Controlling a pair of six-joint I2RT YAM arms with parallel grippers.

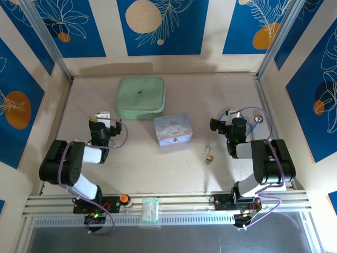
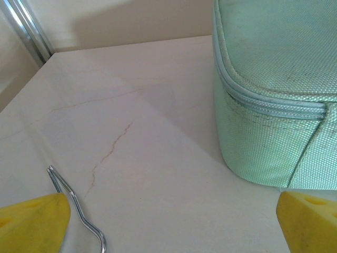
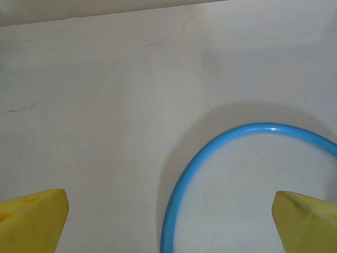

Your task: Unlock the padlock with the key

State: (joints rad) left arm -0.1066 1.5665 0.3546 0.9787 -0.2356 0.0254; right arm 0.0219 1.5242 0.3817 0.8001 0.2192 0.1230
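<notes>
Pincers wide apart, both empty

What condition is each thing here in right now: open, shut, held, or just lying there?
padlock: lying loose on the table, nothing holding it; too small to tell if it is locked.
green case: zipped shut along the side that shows.
blue tin: lid on.
left gripper: open, empty.
right gripper: open, empty.

Mint-green woven zip case; pale-blue cartoon-printed tin. Brass-gold padlock, silver shackle. Blue wall panels with white leaf outlines, orange discs.
</notes>
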